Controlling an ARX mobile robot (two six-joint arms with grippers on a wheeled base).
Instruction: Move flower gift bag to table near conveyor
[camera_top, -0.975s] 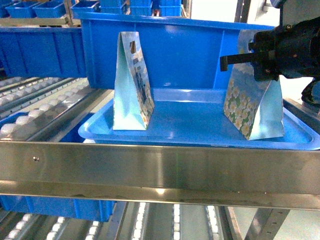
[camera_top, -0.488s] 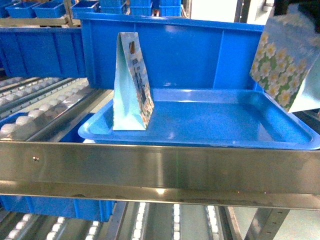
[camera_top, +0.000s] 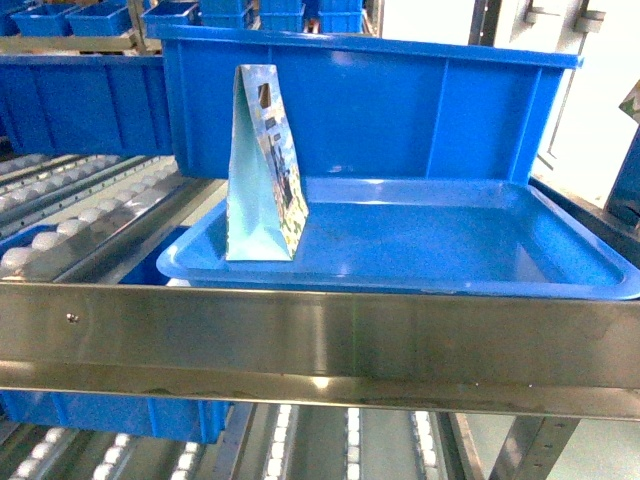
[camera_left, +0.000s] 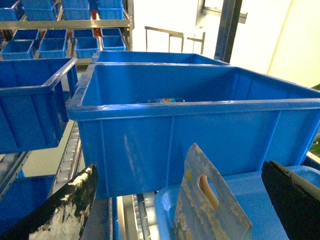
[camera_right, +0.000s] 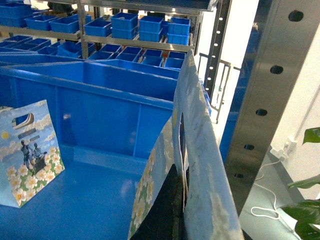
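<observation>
Blue tray (camera_top: 420, 245) now minus the flower gift bag (camera_right: 195, 165), lifted clear, pinched in the right hand (camera_right: 167, 210).

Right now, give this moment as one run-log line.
right gripper: shut on daisy-print paper gift bag, lifted off shallow blue plastic tray | left gripper: open, idle | table: unseen

Left gripper (camera_left: 180, 210): jaws spread wide, fingers (camera_left: 60, 210) at the lower corners of the left wrist frame. Right gripper (camera_right: 172, 210): dark finger clamped on the flower gift bag (camera_right: 200, 165), bottom centre.
</observation>
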